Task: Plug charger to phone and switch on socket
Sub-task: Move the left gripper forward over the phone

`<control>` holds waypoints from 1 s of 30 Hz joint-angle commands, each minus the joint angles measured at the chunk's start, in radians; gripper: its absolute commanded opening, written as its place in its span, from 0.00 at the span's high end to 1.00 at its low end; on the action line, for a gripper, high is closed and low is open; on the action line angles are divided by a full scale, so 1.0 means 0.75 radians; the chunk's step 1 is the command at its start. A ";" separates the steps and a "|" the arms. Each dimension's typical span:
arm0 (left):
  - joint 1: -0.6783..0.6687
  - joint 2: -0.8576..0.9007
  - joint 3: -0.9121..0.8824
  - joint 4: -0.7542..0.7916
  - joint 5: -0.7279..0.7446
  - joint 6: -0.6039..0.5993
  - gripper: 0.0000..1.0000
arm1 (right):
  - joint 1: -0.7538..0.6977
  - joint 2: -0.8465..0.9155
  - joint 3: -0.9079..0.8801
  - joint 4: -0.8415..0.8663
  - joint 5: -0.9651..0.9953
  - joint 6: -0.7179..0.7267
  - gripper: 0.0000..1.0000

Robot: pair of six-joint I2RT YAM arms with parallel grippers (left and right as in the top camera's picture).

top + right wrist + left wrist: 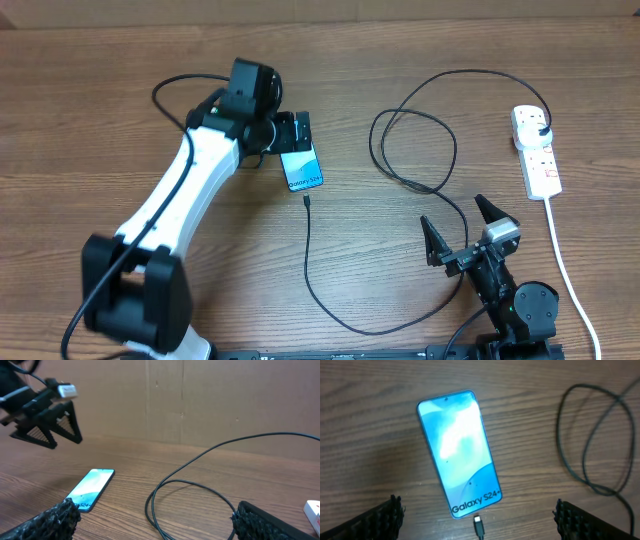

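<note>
The phone (pixel 304 171) lies flat on the wooden table, its screen lit light blue; in the left wrist view the phone (pixel 457 450) shows "Galaxy S24+" at its lower end. The charger's connector tip (pixel 478 524) lies just below that end, apart from it. From there the thin black charger cable (pixel 310 262) loops across the table to a black plug (pixel 540 131) seated in the white socket (pixel 537 160) at the right. My left gripper (pixel 292 135) hangs open above the phone. My right gripper (pixel 452 212) stands open near the front right, holding nothing.
The socket's thick white cord (pixel 566 262) runs toward the front right edge. A loose loop of cable (pixel 190 487) lies between the phone (pixel 90 489) and my right gripper (pixel 157 515). A brown board wall stands behind the table.
</note>
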 commanded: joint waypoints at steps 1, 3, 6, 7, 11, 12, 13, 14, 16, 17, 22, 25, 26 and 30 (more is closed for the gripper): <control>-0.028 0.120 0.162 -0.044 -0.065 -0.132 0.00 | 0.007 -0.013 -0.014 0.008 0.009 -0.003 0.00; -0.045 0.193 0.256 -0.090 -0.093 -0.184 0.00 | 0.007 -0.013 -0.014 0.007 0.009 -0.002 0.00; -0.076 0.306 0.397 -0.160 -0.157 -0.245 0.00 | 0.007 -0.013 -0.014 0.007 0.009 -0.002 0.00; -0.087 0.337 0.435 -0.183 -0.182 -0.260 0.00 | 0.007 -0.013 -0.014 0.008 0.009 -0.002 0.00; -0.124 0.446 0.529 -0.247 -0.244 -0.329 0.00 | 0.007 -0.013 -0.014 0.008 0.009 -0.002 0.00; -0.127 0.460 0.531 -0.252 -0.246 -0.355 0.00 | 0.007 -0.013 -0.014 0.008 0.009 -0.002 0.00; -0.129 0.475 0.531 -0.264 -0.257 -0.389 0.00 | 0.007 -0.013 -0.014 0.007 0.009 -0.002 0.00; -0.130 0.490 0.531 -0.272 -0.268 -0.411 0.00 | 0.007 -0.013 -0.014 0.008 0.009 -0.002 0.00; -0.130 0.516 0.531 -0.278 -0.269 -0.418 0.00 | 0.007 -0.013 -0.014 0.007 0.009 -0.002 0.00; -0.130 0.530 0.531 -0.280 -0.270 -0.418 0.00 | 0.007 -0.013 -0.014 0.008 0.009 -0.002 0.00; -0.130 0.559 0.531 -0.276 -0.274 -0.405 0.00 | 0.007 -0.013 -0.014 0.008 0.009 -0.002 0.00; -0.130 0.564 0.531 -0.270 -0.313 -0.361 0.00 | 0.007 -0.013 -0.014 0.008 0.009 -0.002 0.00; -0.130 0.567 0.531 -0.271 -0.319 -0.346 0.00 | 0.007 -0.013 -0.014 0.008 0.009 -0.003 0.00; -0.130 0.576 0.527 -0.280 -0.323 -0.321 0.00 | 0.007 -0.013 -0.014 0.008 0.009 -0.002 0.00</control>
